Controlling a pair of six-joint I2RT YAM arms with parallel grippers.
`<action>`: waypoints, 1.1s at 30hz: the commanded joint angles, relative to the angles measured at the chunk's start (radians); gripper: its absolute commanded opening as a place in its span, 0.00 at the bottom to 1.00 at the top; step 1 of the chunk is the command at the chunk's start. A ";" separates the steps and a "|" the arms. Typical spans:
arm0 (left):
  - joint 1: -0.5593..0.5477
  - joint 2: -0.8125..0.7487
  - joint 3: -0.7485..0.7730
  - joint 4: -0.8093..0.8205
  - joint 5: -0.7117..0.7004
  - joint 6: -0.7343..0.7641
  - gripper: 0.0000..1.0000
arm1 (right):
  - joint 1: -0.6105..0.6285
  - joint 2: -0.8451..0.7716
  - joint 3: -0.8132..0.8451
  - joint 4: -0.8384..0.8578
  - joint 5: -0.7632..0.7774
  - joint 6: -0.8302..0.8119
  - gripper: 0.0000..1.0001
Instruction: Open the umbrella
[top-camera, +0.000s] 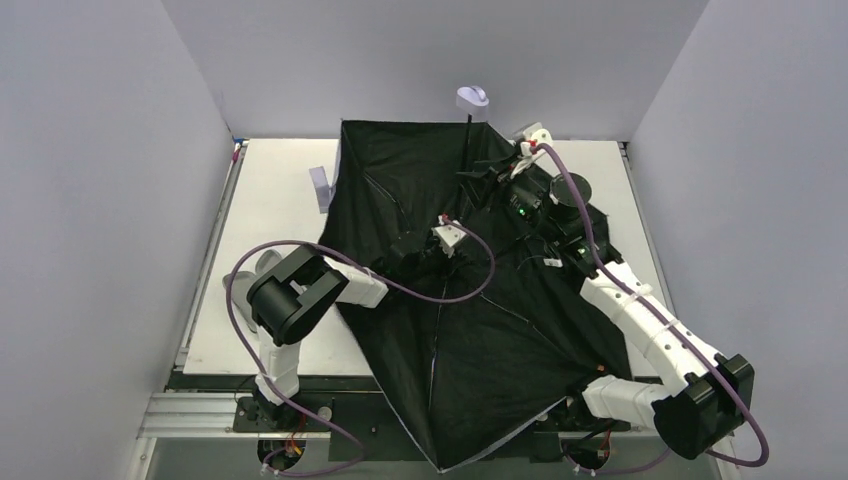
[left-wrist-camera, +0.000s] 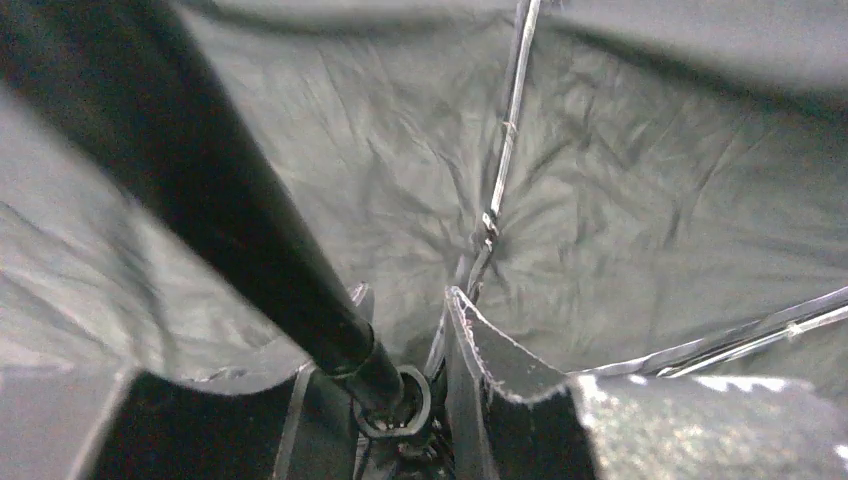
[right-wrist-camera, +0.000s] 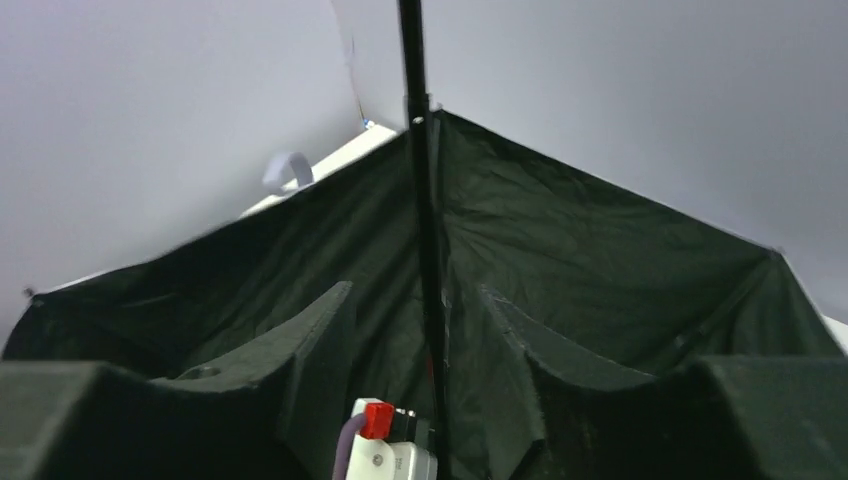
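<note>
Fingers (left-wrist-camera: 490, 360) of left gripper (left-wrist-camera: 408, 292): parted, straddling shaft (left-wrist-camera: 250, 230). Right gripper (right-wrist-camera: 415, 288): spread, shaft between, untouched. One umbrella (top-camera: 470, 330), spread wide; one pale sleeve (top-camera: 320, 187).

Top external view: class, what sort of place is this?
Probably a robotics test cell: plain grey walls enclose a white tabletop, and two white-and-black robot arms bolted at its near edge work a black-lined open umbrella.

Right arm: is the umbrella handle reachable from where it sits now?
Probably yes. The handle stands clear above the far edge of the canopy with nothing around it, and the right gripper, open, straddles the shaft further down.
</note>
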 joint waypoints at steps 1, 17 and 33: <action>0.009 0.100 -0.095 -0.448 -0.060 0.028 0.29 | -0.001 0.016 0.019 0.007 -0.035 -0.027 0.44; 0.012 -0.194 -0.130 -0.345 0.006 0.100 0.52 | -0.014 0.044 0.024 -0.063 -0.129 -0.025 0.53; 0.019 -0.434 -0.181 -0.247 0.048 0.158 0.86 | 0.004 0.154 0.073 -0.008 -0.175 0.005 0.31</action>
